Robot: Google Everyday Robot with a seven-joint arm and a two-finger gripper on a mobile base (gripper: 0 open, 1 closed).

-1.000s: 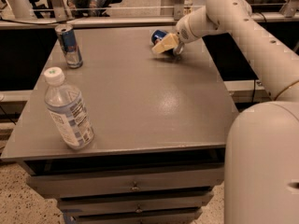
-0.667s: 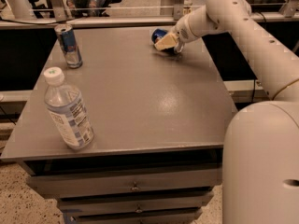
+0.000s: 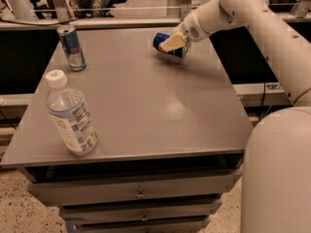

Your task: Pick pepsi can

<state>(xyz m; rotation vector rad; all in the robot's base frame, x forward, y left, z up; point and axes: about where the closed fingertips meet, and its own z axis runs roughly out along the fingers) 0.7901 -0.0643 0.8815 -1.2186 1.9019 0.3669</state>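
Note:
The pepsi can (image 3: 164,40) is dark blue and lies tilted on its side near the far right of the grey table (image 3: 146,106). My gripper (image 3: 173,42) comes in from the right on the white arm. Its cream fingers (image 3: 171,42) are closed around the can's middle. The can's silver end points right, towards the arm. I cannot tell whether the can rests on the tabletop or hangs just above it.
A taller slim blue-and-silver can (image 3: 71,47) stands at the far left. A clear water bottle (image 3: 70,114) with a white cap stands at the near left. The table has drawers (image 3: 141,193) in front. The robot's white body (image 3: 277,174) fills the lower right.
The gripper and the pepsi can have shifted slightly left, and the can looks a bit higher. The slim can and the bottle have not moved.

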